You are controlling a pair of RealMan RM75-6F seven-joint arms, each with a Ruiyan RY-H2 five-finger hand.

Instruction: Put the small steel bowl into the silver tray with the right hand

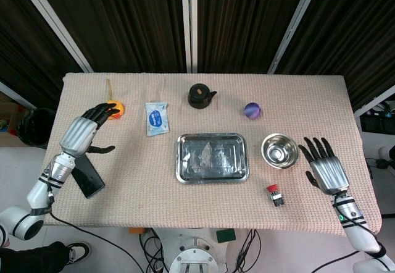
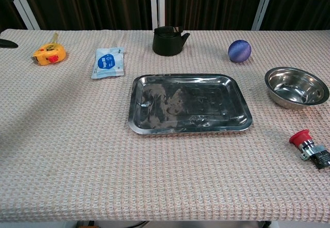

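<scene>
The small steel bowl (image 1: 279, 151) (image 2: 296, 87) stands upright on the cloth, to the right of the silver tray (image 1: 212, 157) (image 2: 189, 103), which holds nothing. My right hand (image 1: 325, 169) hovers open, fingers spread, just right of the bowl and apart from it; the chest view does not show it. My left hand (image 1: 83, 133) is open at the table's left edge, near the yellow tape measure (image 1: 114, 108) (image 2: 48, 53). Only some dark fingers (image 2: 7, 43) of it show in the chest view.
A black teapot (image 1: 200, 95) (image 2: 168, 39) and a purple ball (image 1: 252, 110) (image 2: 240, 50) sit behind the tray. A wipes packet (image 1: 156, 118) (image 2: 108, 62) lies at back left. A red push-button (image 1: 276, 194) (image 2: 308, 145) lies in front of the bowl. A phone (image 1: 88, 180) lies near the left edge.
</scene>
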